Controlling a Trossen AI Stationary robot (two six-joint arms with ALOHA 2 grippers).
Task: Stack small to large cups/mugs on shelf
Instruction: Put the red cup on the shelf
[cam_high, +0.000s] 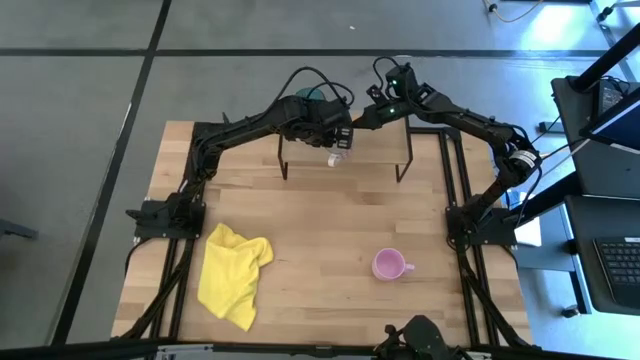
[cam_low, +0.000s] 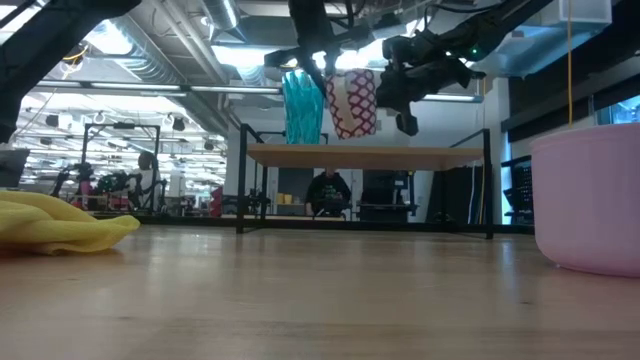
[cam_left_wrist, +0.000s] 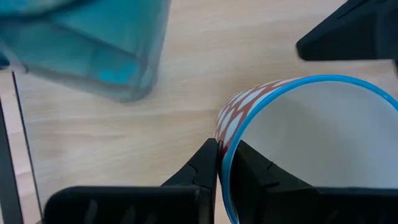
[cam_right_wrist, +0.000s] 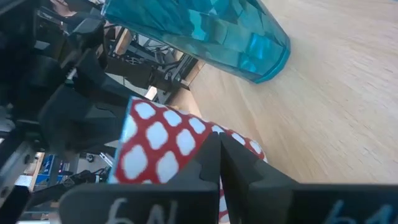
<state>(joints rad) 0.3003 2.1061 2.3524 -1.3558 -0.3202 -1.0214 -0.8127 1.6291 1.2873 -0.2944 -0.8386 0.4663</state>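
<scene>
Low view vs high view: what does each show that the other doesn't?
Only the low view: the red-and-white patterned cup hanging above the shelf rather than resting on it, and a person in the room behind. Only the high view: the pink mug whole, handle visible, and its place on the tabletop relative to the yellow cloth. Both: the shelf, teal tumbler, cloth and pink mug.

From my low view the pink mug (cam_low: 590, 200) is cut off at the frame's edge. Overhead, the arms hide most of the teal tumbler (cam_high: 305, 96).
</scene>
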